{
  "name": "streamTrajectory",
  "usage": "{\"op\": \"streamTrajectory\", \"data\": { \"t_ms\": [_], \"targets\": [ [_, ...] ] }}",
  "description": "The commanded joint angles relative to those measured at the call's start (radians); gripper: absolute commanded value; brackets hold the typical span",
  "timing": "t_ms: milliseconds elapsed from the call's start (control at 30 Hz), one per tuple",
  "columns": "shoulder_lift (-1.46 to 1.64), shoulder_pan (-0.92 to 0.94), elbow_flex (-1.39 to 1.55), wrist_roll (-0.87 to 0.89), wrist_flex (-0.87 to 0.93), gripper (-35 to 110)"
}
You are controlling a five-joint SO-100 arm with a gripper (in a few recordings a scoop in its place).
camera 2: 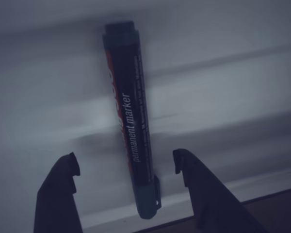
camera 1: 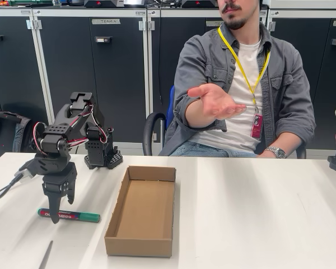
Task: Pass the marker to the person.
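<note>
Spread jaws straddling the marker (camera 2: 131, 121), flat on the table (camera 1: 257, 213), with neither one touching it.

Matt brown cardboard box (camera 1: 143, 210); smooth white table (camera 1: 257, 218); seemingly glossy plastic marker (camera 1: 70, 214).

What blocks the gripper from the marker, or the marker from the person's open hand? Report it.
Nothing visible. The open gripper straddles the marker lying on the table. The cardboard box sits low beside the route to the person's hand, held above it.
</note>
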Motion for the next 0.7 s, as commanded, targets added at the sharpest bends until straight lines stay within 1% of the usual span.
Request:
{"op": "streamTrajectory", "data": {
  "t_ms": [0, 533, 567, 667],
  "targets": [
    [-0.006, 0.008, -0.006, 0.008, -0.005, 44],
    [-0.120, 0.028, -0.055, 0.012, -0.034, 44],
    [-0.124, 0.031, -0.055, 0.017, -0.049, 42],
    [-0.126, 0.041, -0.057, 0.029, -0.103, 32]
  ]
}}
